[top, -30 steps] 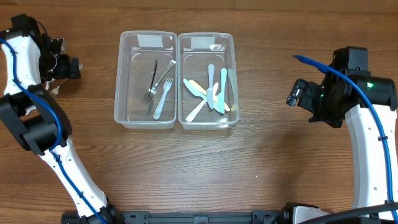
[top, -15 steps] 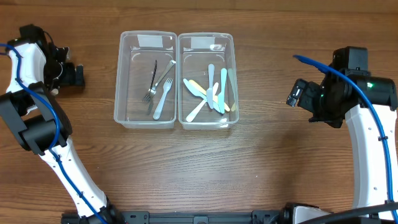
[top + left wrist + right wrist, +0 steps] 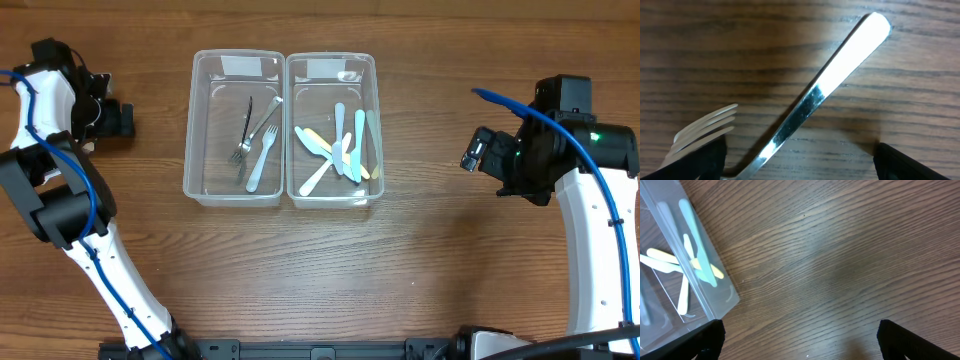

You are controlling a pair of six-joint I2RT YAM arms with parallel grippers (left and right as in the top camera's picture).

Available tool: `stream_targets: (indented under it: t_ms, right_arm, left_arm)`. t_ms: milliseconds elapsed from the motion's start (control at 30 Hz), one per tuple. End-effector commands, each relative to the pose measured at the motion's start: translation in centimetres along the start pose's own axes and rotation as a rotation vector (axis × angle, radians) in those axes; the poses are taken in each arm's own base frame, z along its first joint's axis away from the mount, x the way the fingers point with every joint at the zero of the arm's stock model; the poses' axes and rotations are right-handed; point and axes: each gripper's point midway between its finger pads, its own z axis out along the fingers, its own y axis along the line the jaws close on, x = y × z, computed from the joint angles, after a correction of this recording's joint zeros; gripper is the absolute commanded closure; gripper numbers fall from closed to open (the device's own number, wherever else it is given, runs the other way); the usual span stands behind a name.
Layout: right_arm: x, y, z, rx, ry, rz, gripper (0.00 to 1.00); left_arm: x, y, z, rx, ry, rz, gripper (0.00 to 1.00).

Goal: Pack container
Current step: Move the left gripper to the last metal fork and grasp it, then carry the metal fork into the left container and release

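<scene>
Because the metal fork [image 3: 840, 70] lies flat on the desk [image 3: 715, 40], well left of the clear container of forks [image 3: 215, 110], the left gripper [image 3: 800, 162] hangs over it released, jaws either side of its neck. It looks stiff, light and slick, so a pinch across the narrow neck seems safest. The right gripper [image 3: 800, 340] is released too, holding nothing.
</scene>
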Motion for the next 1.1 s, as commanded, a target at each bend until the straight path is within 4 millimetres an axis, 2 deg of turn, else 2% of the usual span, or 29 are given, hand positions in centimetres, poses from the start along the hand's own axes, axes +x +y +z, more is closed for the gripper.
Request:
stream_targets:
  t_ms: [0,167,300,400,533,567,800,1067]
  right_arm:
    - [-0.1,0.0,-0.4,0.002,-0.017,-0.002,0.0]
    - [-0.1,0.0,-0.4,0.002,-0.017,-0.003,0.0]
    - [-0.1,0.0,-0.4,0.002,-0.017,-0.003,0.0]
    - [-0.1,0.0,-0.4,0.002,-0.017,-0.003,0.0]
    - [-0.1,0.0,-0.4,0.002,-0.017,-0.003,0.0]
    - [-0.1,0.0,-0.4,0.002,-0.017,-0.003,0.0]
    - [-0.1,0.0,-0.4,0.002,-0.017,-0.003,0.0]
    - [-0.1,0.0,-0.4,0.002,-0.017,-0.003,0.0]
  left_arm:
    - [0.5,-0.8,1.4,-0.016,0.035,0.05,0.06]
    - [0.6,-1.5,1.6,-0.012,0.044,0.063,0.06]
    - [1.3,-1.9,1.6,-0.002,0.072,0.065,0.14]
    - [1.8,-2.0,1.6,0.004,0.094,0.065,0.26]
    - [2.4,-2.1,1.5,0.011,0.116,0.064,0.52]
    - [2.5,-2.2,1.5,0.012,0.119,0.064,0.56]
    - [3.1,-2.4,1.4,0.021,0.147,0.064,0.76]
    - [3.3,-2.5,1.4,0.022,0.154,0.06,0.92]
